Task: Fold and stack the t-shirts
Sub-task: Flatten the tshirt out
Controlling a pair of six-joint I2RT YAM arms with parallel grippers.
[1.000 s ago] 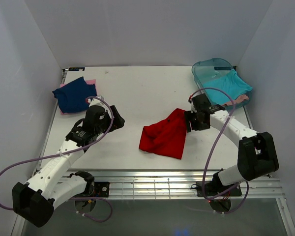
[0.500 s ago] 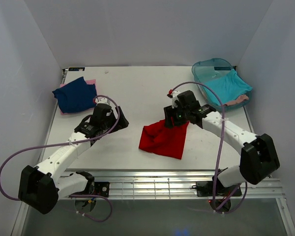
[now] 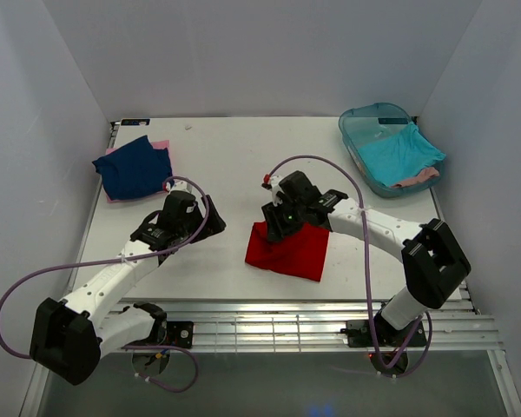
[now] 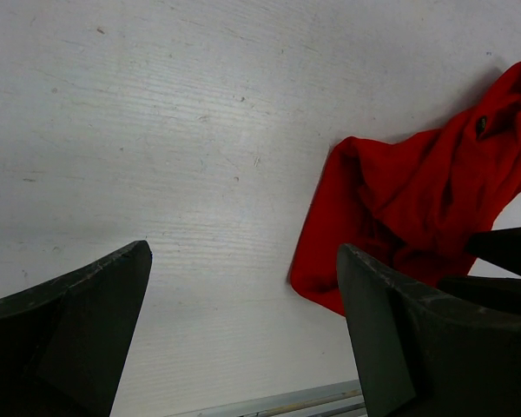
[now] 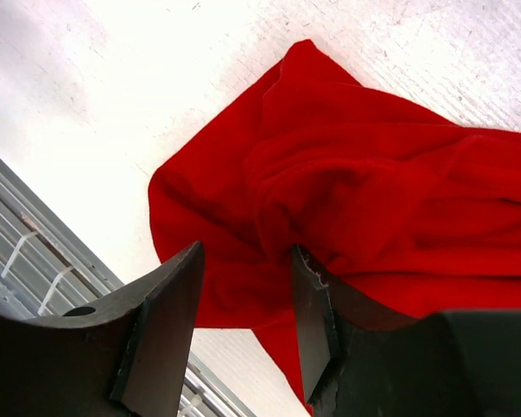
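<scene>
Your right gripper (image 5: 247, 252) has dragged the red t-shirt's (image 3: 291, 248) 2 o'clock corner toward 9, folding it over itself just 6 o'clock of the table's (image 3: 243, 156) middle, so the first fold looks begun, though I can't tell whether it's pinching, while your left gripper (image 4: 243, 261) gapes empty.

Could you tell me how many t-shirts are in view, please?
5: red shirt mid-table; navy shirt far left atop a pink shirt; turquoise shirt and another pink one in the tub. More may be hidden.
</scene>
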